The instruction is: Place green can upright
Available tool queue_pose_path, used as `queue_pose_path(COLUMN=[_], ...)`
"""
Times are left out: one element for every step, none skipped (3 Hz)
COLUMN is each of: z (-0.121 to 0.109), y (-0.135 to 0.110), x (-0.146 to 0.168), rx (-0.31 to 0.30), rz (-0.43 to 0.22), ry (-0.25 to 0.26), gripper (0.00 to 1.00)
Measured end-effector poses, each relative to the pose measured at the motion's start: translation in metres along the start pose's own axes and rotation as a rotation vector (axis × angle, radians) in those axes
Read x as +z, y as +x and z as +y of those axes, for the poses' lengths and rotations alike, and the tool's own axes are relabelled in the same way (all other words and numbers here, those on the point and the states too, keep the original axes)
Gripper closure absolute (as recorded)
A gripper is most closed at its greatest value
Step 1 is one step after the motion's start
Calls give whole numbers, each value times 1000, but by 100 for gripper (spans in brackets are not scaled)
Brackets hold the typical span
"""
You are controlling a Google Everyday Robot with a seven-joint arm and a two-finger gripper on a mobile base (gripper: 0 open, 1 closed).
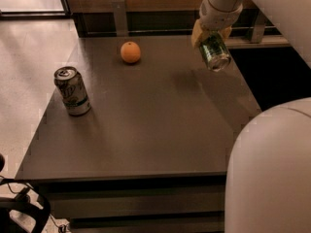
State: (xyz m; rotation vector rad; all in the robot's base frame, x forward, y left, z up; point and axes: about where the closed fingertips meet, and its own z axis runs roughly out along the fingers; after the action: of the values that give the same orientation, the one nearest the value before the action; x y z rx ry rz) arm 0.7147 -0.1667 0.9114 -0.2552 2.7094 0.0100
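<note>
My gripper (210,37) is at the upper right, above the far right part of the dark table (146,120). It is shut on the green can (214,53), a small dark green can with a silver end facing the camera. The can hangs tilted, lifted clear of the table top, with its shadow on the surface below it.
A paler white-and-green can (72,91) stands upright near the table's left edge. An orange (130,52) lies at the far middle. My white arm and body (272,169) fill the right foreground. The floor drops away at the left and past the right edge.
</note>
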Motion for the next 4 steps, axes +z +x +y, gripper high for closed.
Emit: queue_pose_path(z=[-2,0,1,1], y=[-14,-26,-33,-31], x=[-14,-28,-39,-45], rx=[-57,-124,-179,-217], rz=[-147,-286,-409,-525], ry=[-120,-229,-313,-379], gripper=[100,100,100,100])
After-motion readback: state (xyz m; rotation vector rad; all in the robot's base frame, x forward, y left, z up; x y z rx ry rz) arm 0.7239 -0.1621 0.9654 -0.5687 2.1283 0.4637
